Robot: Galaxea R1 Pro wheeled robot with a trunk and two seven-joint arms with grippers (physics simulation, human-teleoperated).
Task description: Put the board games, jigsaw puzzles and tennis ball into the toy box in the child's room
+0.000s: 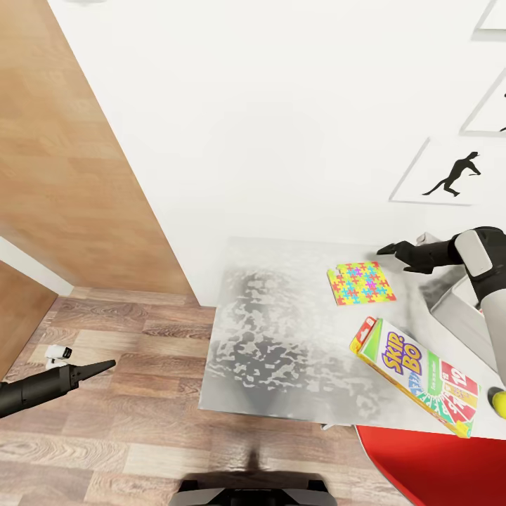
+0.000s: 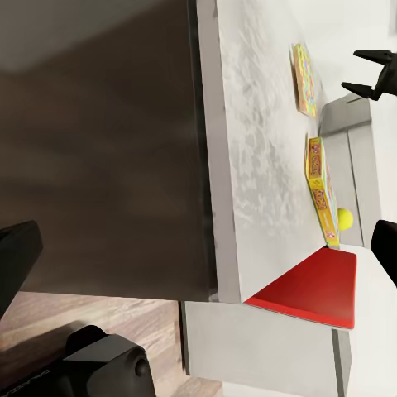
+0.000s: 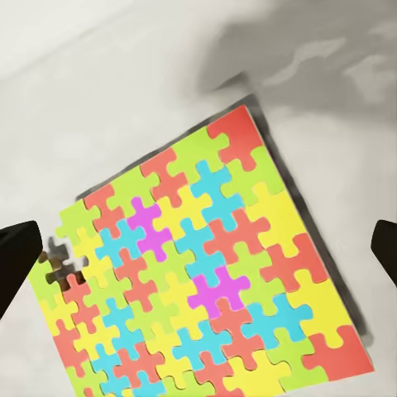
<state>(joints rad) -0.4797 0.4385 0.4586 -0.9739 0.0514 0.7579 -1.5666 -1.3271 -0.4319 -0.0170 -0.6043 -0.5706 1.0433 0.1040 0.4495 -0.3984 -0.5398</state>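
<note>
Above the jigsaw puzzle, the right claw hovers spread.

Multicoloured jigsaw puzzle, green-and-red-edged board game, yellow-green tennis ball, mottled grey table.

The only wording that reads clearly is "SKIP BO", in large yellow letters outlined in purple across the lid of the board game lying on the worktop. Toward the box's red end, printed playing cards carry numbers; a "12" can be made out, the others too small to tell. In the left wrist view the same box shows lettering too blurred to read.
</note>
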